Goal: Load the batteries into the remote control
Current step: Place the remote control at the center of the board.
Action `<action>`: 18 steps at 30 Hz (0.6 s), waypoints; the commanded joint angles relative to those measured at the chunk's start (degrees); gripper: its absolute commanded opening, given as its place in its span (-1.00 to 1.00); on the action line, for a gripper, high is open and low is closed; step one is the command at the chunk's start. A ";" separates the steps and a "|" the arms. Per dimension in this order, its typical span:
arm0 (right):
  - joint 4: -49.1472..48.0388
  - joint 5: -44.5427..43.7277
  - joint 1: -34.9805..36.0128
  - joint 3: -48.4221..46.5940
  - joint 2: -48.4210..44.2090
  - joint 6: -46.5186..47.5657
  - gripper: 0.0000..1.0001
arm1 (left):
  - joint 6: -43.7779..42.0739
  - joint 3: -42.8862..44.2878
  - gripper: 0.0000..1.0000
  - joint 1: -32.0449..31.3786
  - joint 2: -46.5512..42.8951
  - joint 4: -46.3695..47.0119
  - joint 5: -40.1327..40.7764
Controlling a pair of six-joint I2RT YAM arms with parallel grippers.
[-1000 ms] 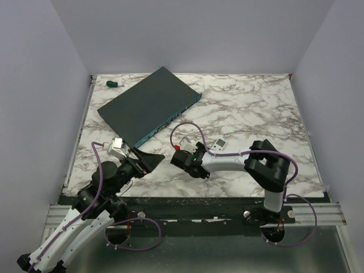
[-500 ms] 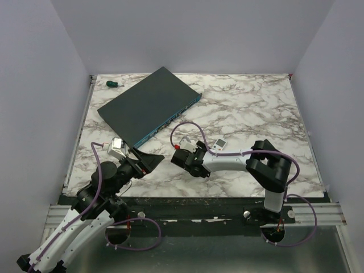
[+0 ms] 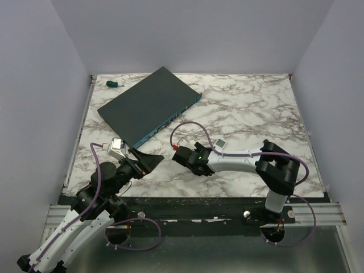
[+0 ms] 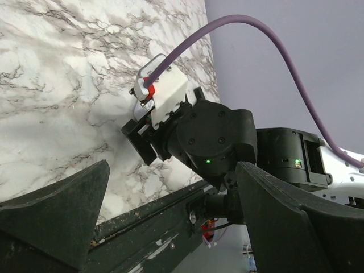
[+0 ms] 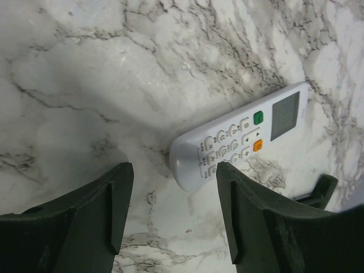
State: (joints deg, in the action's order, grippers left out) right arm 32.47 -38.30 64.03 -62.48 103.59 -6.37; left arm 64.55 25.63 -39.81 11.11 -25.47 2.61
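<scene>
The white remote control [image 5: 239, 136] lies face up on the marble table [image 5: 85, 68], display and green and orange buttons showing. In the top view the remote [image 3: 219, 144] lies near the middle, half behind the right arm's cable. My right gripper [image 5: 172, 187] is open and empty, pointing down, with the remote's rounded end just beyond its fingertips. It also shows in the top view [image 3: 183, 157] and the left wrist view [image 4: 139, 139]. My left gripper [image 3: 146, 161] is open and empty at the table's front left, facing the right gripper. No batteries show.
A large flat dark network box [image 3: 151, 108] lies at the back left, a green-handled screwdriver [image 3: 114, 84] beyond it in the far left corner. A purple cable [image 3: 187, 126] loops above the right wrist. The table's dark front edge [image 4: 142, 227] runs under the left gripper.
My right gripper has shifted slightly and its elbow has swung right. The left arm and the remote have not moved.
</scene>
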 commanded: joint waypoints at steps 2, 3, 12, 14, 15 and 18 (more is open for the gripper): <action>-3.25 9.79 0.15 2.11 -5.11 -2.20 0.36 | -0.20 0.81 0.90 0.21 -1.08 -0.52 0.59; -4.33 10.49 0.16 2.40 -6.26 -2.62 0.36 | -0.22 0.87 0.90 0.26 -0.97 -0.62 0.64; -22.84 27.37 -11.11 12.50 -20.08 -9.68 0.64 | -3.38 2.07 0.89 0.23 -1.05 -2.89 1.93; -27.24 31.40 -16.77 16.21 -25.54 -12.36 0.70 | -5.11 2.73 0.89 0.21 -1.12 -4.27 2.88; -28.45 32.18 -18.54 17.69 -28.67 -13.83 0.72 | -5.66 3.04 0.89 0.23 -1.17 -4.86 3.25; -30.27 31.88 -23.97 22.50 -37.11 -17.40 0.74 | -7.82 3.55 0.91 0.23 -1.24 -6.11 3.38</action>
State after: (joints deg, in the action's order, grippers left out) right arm 9.98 -12.14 44.95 -45.01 75.85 -16.97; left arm 61.10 26.98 -39.81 10.70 -28.69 3.99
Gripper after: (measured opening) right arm 0.867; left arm 0.954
